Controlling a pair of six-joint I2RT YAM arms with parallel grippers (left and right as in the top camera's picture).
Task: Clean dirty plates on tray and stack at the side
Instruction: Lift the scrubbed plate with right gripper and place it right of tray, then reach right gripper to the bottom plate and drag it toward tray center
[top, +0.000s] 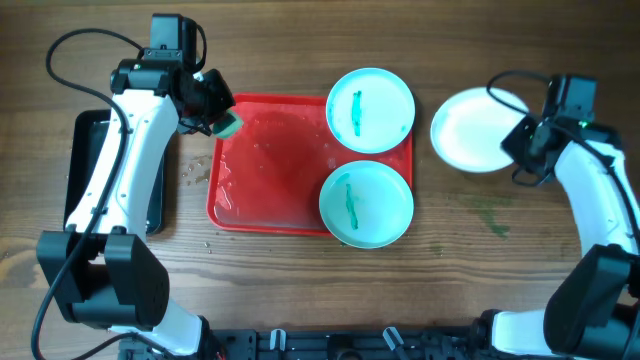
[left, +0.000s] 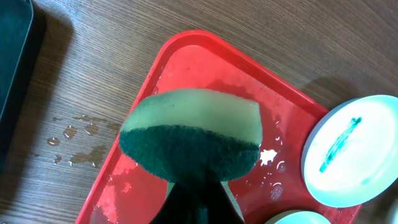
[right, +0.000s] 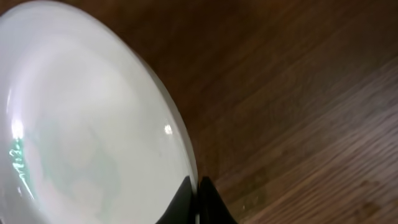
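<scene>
The red tray (top: 270, 160) lies mid-table, wet inside. Two pale aqua plates, each with a green smear, sit at its right end: one at the back (top: 370, 108), one at the front (top: 366, 204). The back one shows in the left wrist view (left: 354, 152). My left gripper (top: 222, 118) is shut on a green sponge (left: 193, 134) above the tray's back left corner (left: 186, 46). My right gripper (top: 520, 140) is shut on the rim of the white plate (top: 475, 130), right of the tray over the table. The plate takes up the left side of the right wrist view (right: 81, 124).
A black tray (top: 85, 165) lies at the far left beside the left arm. Water drops (left: 78, 140) spot the wood between it and the red tray. A faint green stain (top: 490, 215) marks the table at front right.
</scene>
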